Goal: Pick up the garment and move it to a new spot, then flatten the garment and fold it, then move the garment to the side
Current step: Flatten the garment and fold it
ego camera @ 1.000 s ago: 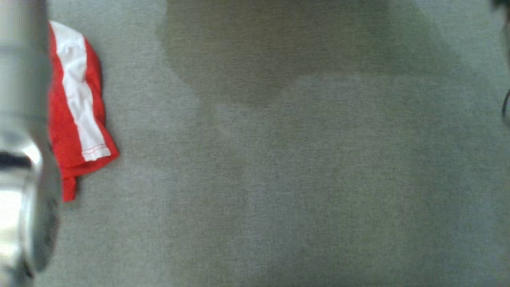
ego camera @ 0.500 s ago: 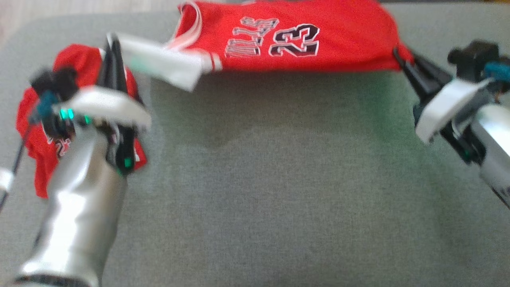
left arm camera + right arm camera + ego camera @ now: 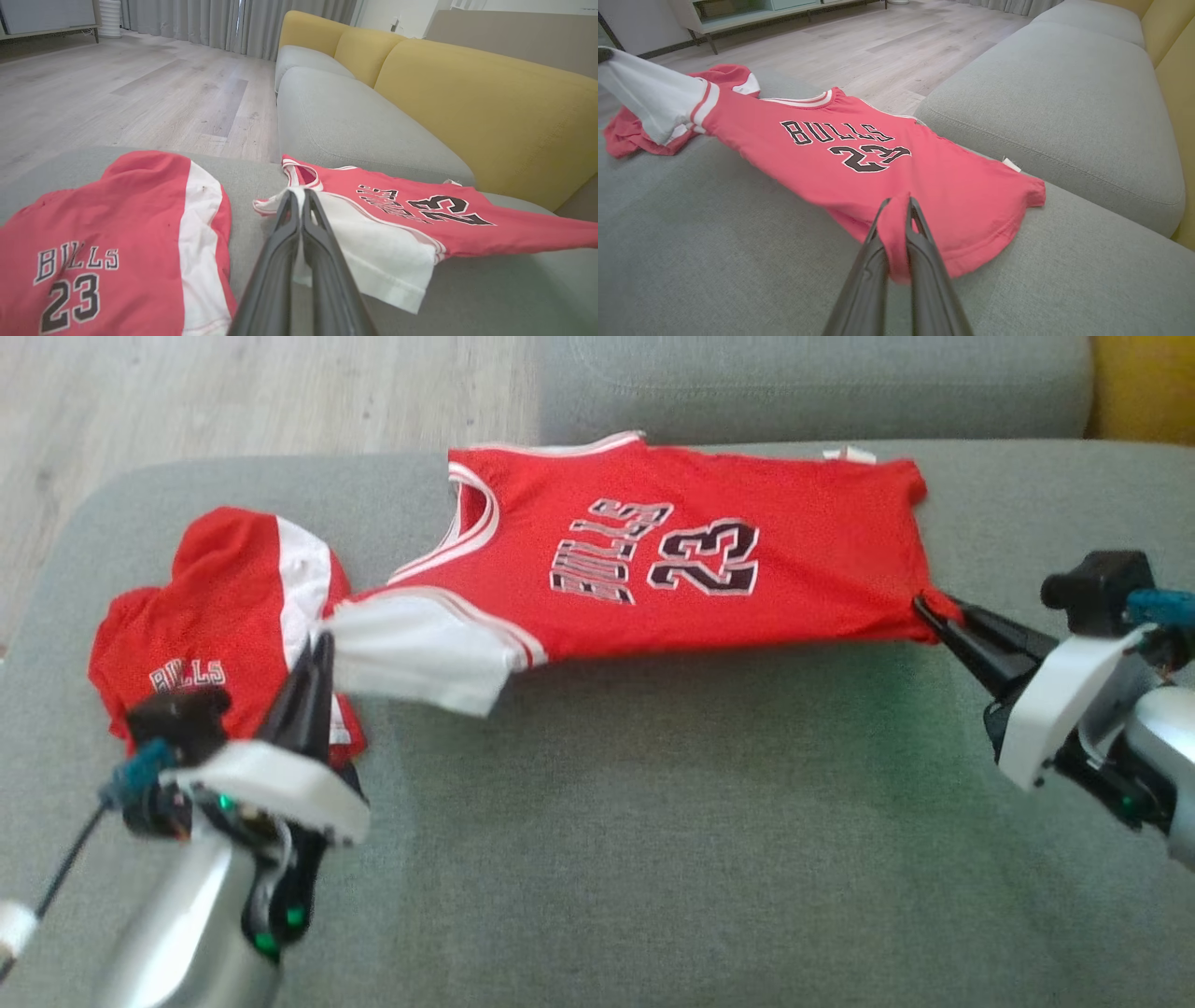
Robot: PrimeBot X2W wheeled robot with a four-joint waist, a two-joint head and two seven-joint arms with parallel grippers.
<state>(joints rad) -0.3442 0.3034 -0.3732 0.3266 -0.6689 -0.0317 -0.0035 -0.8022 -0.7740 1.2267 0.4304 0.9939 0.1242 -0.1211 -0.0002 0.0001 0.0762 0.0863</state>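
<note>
Left jaws: closed; we see them pinching the white panel at the left end of the jersey [image 3: 691, 560], white cloth caught between the two dark fingers [image 3: 282, 261].
Right jaws: closed on the red hem corner at the jersey's near right; a fold of red cloth sits between that arm's fingers [image 3: 873, 270].
Jersey: red, marked BULLS 23, face up and stretched left to right between the two grips. Its near edge is raised with a shadow beneath, and its far edge lies by the seam to the far cushion [image 3: 812, 383].
White tag [image 3: 850, 454]: at the jersey's far right edge.
Second red garment [image 3: 224, 607]: crumpled on the left just beside the left jaws, with a white stripe and the same lettering; we cannot tell whether it touches the jersey.
Grey seat [image 3: 653, 859]: carries both garments.
Yellow backrest [image 3: 1144, 383]: far right.
Wood floor [image 3: 233, 392]: far left.
</note>
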